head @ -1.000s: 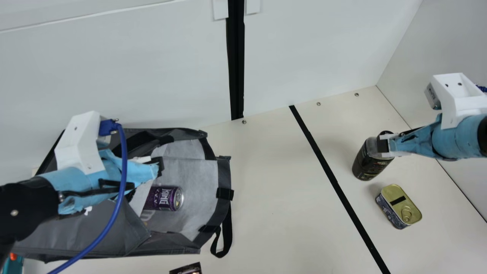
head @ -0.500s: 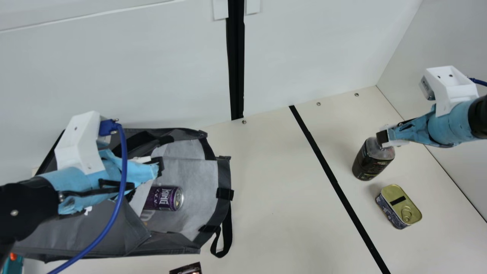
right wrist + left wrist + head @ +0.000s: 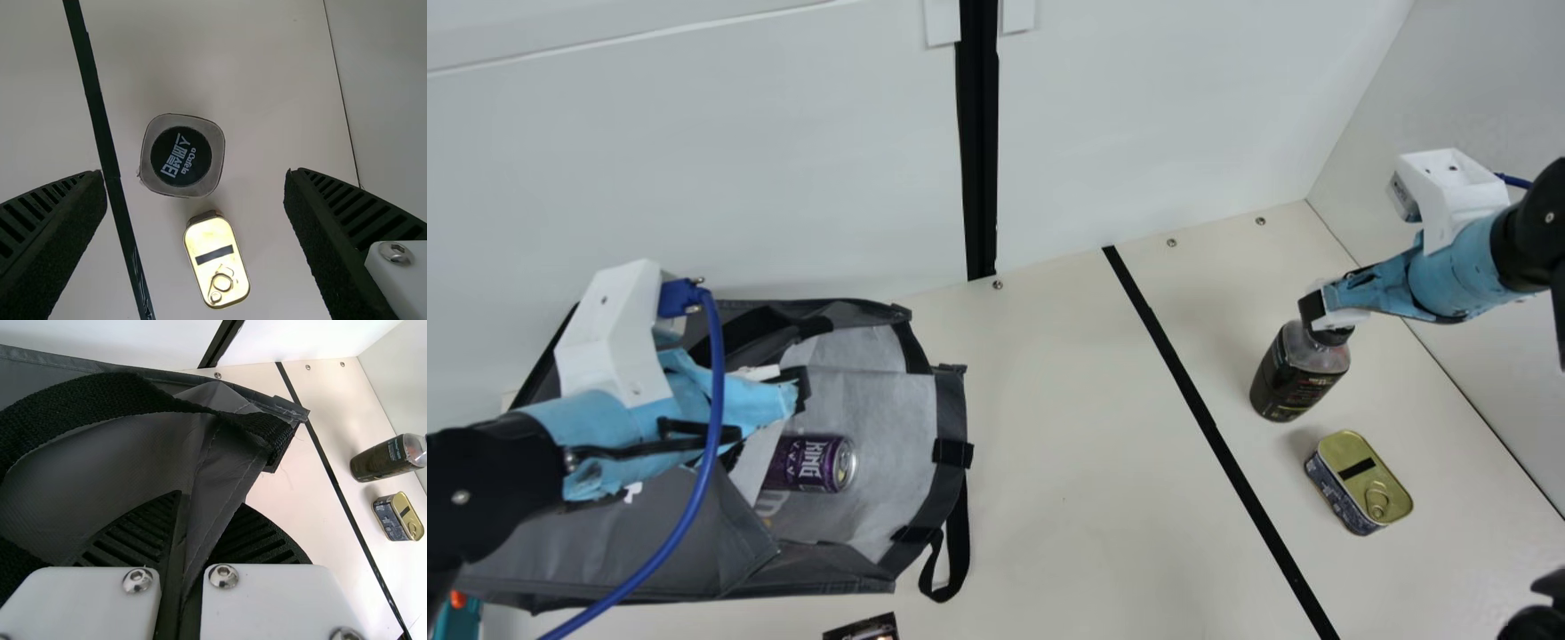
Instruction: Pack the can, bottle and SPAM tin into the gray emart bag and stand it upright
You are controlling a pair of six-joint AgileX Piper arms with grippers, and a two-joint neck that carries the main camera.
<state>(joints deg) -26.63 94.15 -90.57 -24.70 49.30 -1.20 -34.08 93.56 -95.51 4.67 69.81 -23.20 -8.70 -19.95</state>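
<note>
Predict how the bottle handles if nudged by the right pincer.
The bottle would probably tip if pushed high up: it stands upright, taller than it is wide. Once down, it may roll poorly, given its squarish outline from above. Its smooth, see-through shoulder could be slippery to grip.

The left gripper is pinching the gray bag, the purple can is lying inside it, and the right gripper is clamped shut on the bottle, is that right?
Not quite: the right gripper isn't clamped shut on the bottle. The right wrist view shows it wide open. The left gripper is pinching the gray bag, and the purple can lies inside.
</note>
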